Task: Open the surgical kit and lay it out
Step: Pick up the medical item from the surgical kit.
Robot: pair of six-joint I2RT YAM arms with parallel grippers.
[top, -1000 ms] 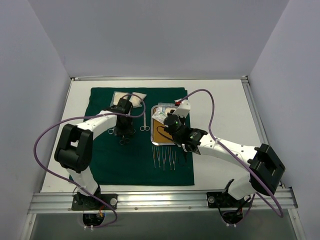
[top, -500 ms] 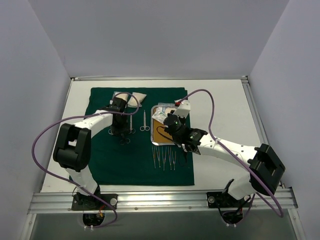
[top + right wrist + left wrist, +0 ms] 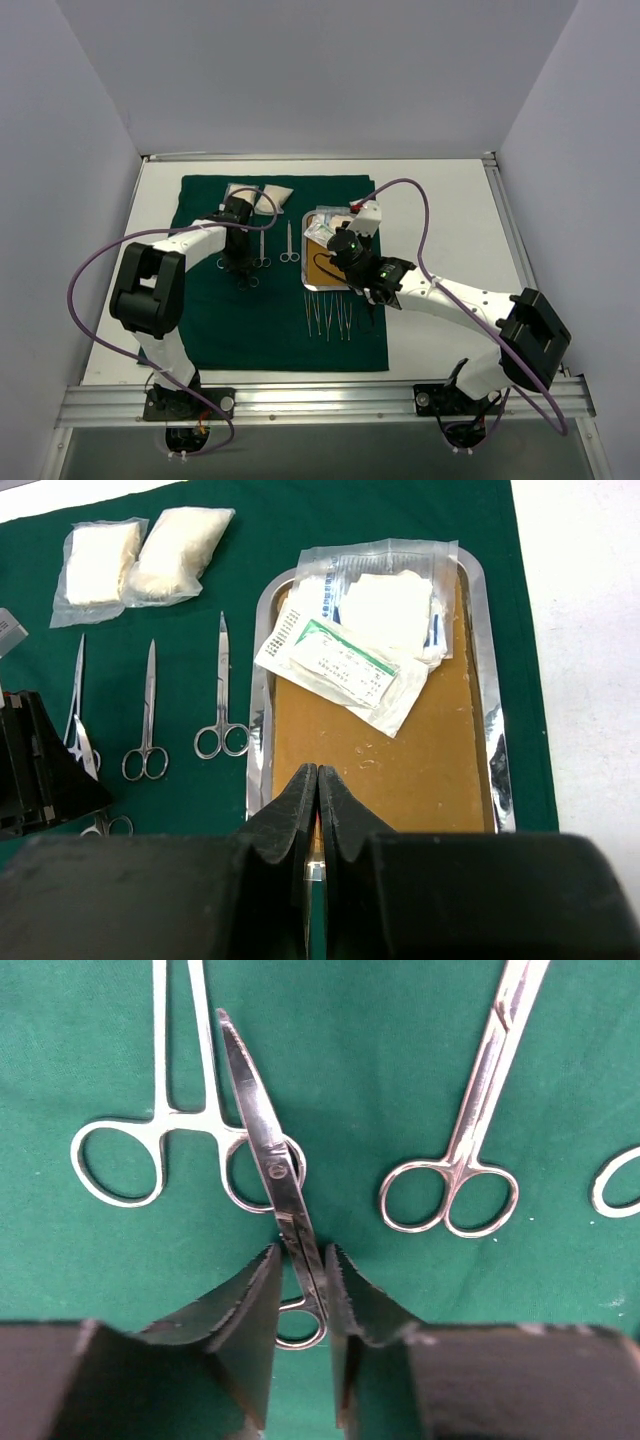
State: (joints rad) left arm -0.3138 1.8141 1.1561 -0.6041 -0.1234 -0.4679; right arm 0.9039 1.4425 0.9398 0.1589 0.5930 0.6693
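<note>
The steel tray (image 3: 490,730) is sitting on the dark green drape (image 3: 220,330), which is lying flat on the white table (image 3: 440,210) and reaching well to the tray's left. Just on the near side of the tray, a row of thin tweezers (image 3: 327,318) is lying on the cloth. The right gripper (image 3: 317,790) is hanging high over the tray with its fingers pressed together. Clear packets (image 3: 365,630) are lying overlapped at the tray's far end. Left of the tray, ring-handled instruments are lying side by side. There the left gripper (image 3: 300,1300) is clamping its fingers on the shank of a pair of scissors, which is crossing a ring of the neighbouring clamp (image 3: 160,1080). To the far left of the tray, two gauze pads (image 3: 140,560) are resting in clear wrap.
</note>
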